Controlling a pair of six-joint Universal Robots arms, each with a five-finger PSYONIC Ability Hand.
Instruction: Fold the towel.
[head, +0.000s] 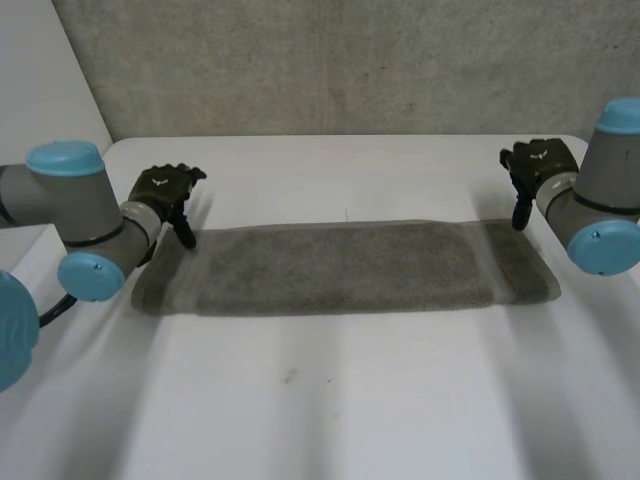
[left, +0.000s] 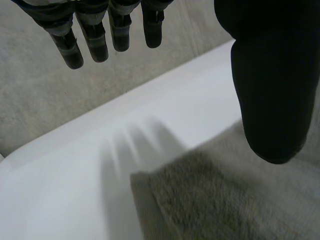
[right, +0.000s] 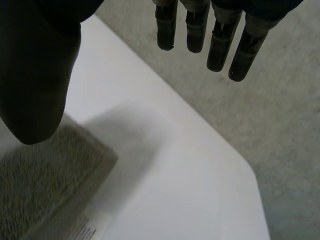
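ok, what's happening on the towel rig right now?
A grey towel lies flat in a long strip across the white table, apparently already folded once lengthwise. The left hand hovers open by its far left corner, and the right hand hovers open by its far right corner. Neither holds the cloth.

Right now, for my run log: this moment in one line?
towel: long strip flat on table | left hand: open, by left end | right hand: open, by right end

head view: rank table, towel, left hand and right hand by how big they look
1. table
2. towel
3. left hand and right hand: they look about alike, so I won't rank one above the other.
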